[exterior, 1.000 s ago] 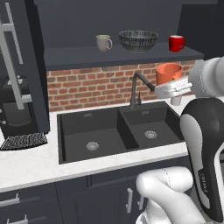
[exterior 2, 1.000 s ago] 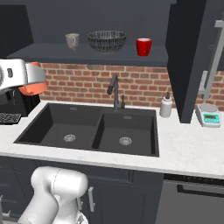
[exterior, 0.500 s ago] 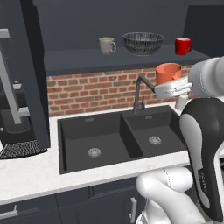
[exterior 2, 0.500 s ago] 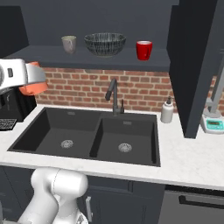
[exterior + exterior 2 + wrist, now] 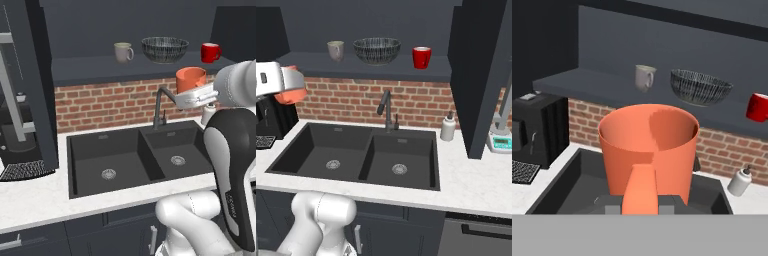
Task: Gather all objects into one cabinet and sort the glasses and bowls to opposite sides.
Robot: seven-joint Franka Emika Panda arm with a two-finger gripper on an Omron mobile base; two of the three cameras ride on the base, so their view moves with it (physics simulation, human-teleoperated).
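Above sink (image 5: 135,160), orange cup (image 5: 190,79) in hand (image 5: 192,96)

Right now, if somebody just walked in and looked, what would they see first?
Probably the bright orange cup, held up in the air by the robot's gripper above the dark double sink. Next, the shelf over the brick wall, where a beige mug, a wide patterned bowl and a shiny red mug stand in a row, with the bowl in the middle.
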